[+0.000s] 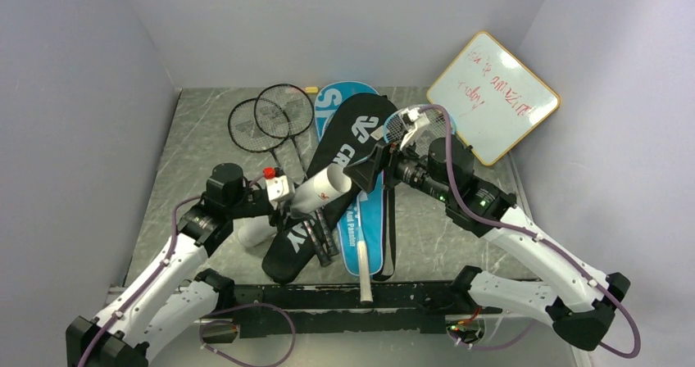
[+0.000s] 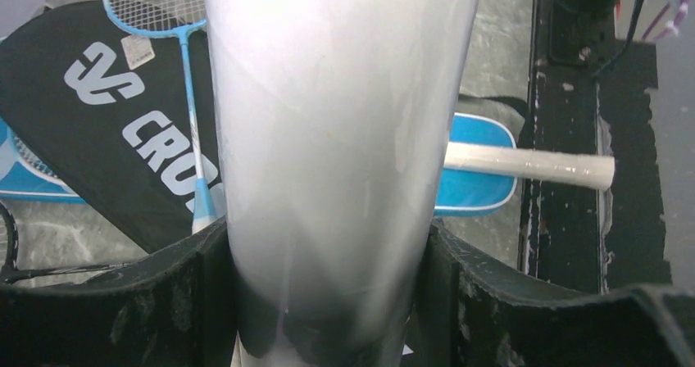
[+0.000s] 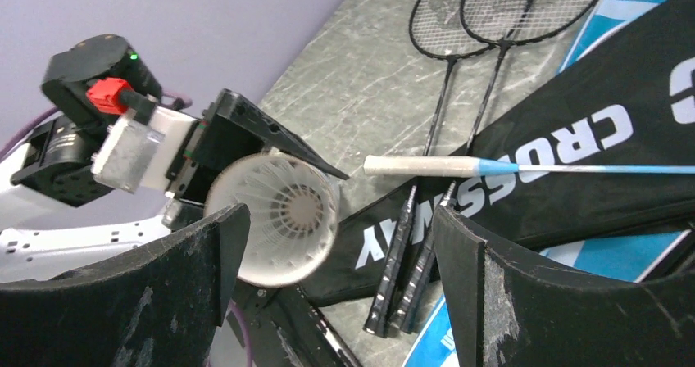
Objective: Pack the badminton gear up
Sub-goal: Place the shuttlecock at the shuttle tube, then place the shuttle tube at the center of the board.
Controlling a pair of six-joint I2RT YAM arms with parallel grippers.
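— Closest to each wrist lens?

— Black gripper fingers (image 3: pixel 533 301). Both arms reach forward from the near edge with elbows bent. The left arm (image 1: pixel 164 269) and right arm (image 1: pixel 524 236) turn their wrists inward to face each other.

— Surface and room?

— Grey marbled tabletop (image 1: pixel 205 138) between pale lilac walls (image 1: pixel 82 97). Beneath both hands lies a long black "CROSSWAY" racket cover (image 1: pixel 365 125), overlapping a blue racket cover (image 1: pixel 373 219). Behind the right hand, a wood-framed whiteboard with red writing (image 1: pixel 494 97) leans on the wall. Beyond the left hand lie two black rackets (image 1: pixel 270 121). A light-blue racket (image 3: pixel 492 168) lies across the black cover.

— Hands?

— The left gripper (image 2: pixel 328 252) is clamped on a tilted white cardboard tube (image 2: pixel 336 97). The right gripper (image 3: pixel 340 219) stands wide apart, holding nothing, just off the tube's mouth, where a white feather shuttlecock (image 3: pixel 291 211) sits.
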